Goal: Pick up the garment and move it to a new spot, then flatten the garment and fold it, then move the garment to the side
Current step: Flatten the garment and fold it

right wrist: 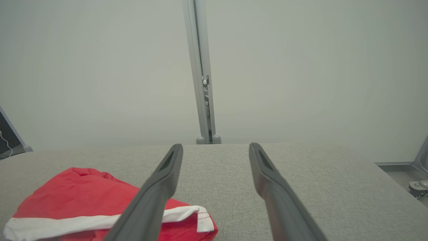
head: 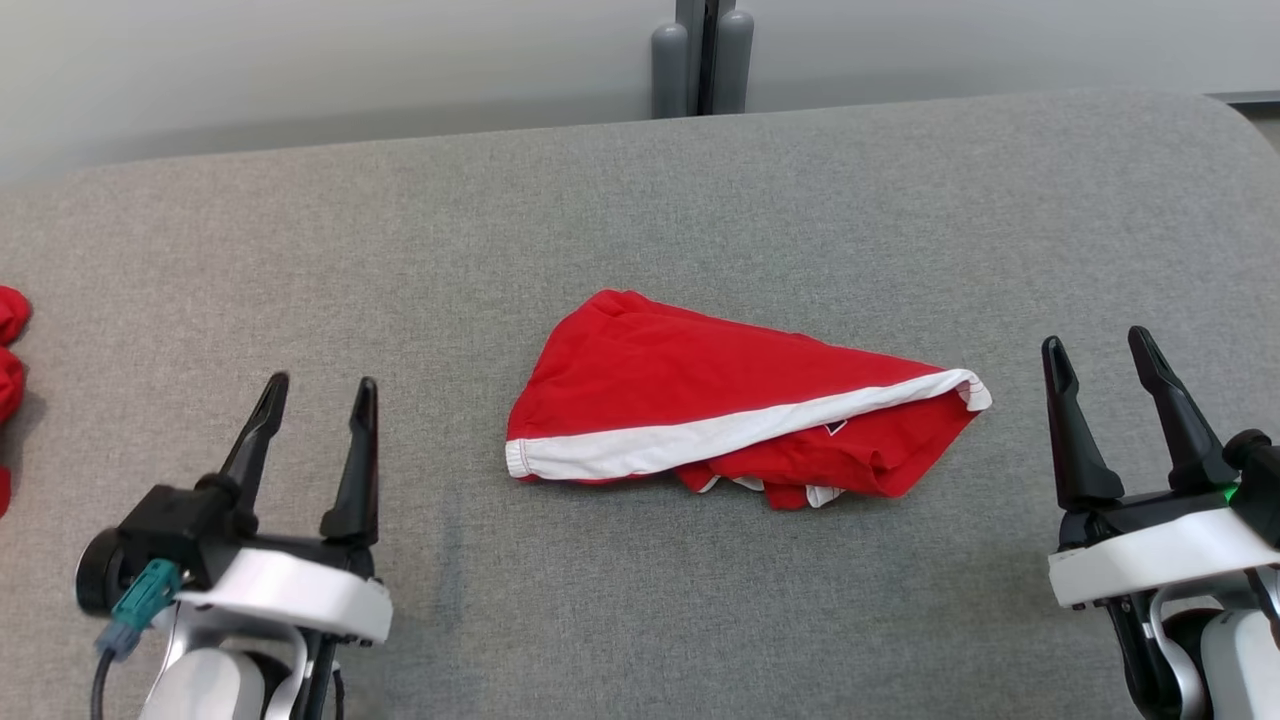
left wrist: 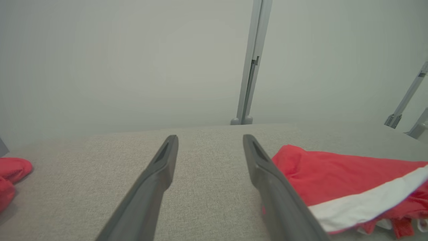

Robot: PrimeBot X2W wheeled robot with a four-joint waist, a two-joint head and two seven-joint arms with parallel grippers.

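Observation:
The garment [head: 700, 385] lies crumpled in the middle of the grey table, red with a white band along its near edge and a bit of black print peeking out. It also appears at the right of the left wrist view as the garment [left wrist: 334, 177], and at the lower left of the right wrist view as the garment [right wrist: 80, 197]. My left gripper [head: 318, 395] moves open above the table at the lower left, well apart from the cloth. My right gripper [head: 1100, 345] is open at the lower right, just off the garment's right tip. Nothing sits between either pair of fingers.
More red cloth [head: 8, 350] lies at the table's left edge, seen too as red cloth [left wrist: 11, 174]. The grey padded table [head: 640, 200] ends at a pale wall with a grey post [head: 702, 55] behind its middle. The table's right corner is rounded.

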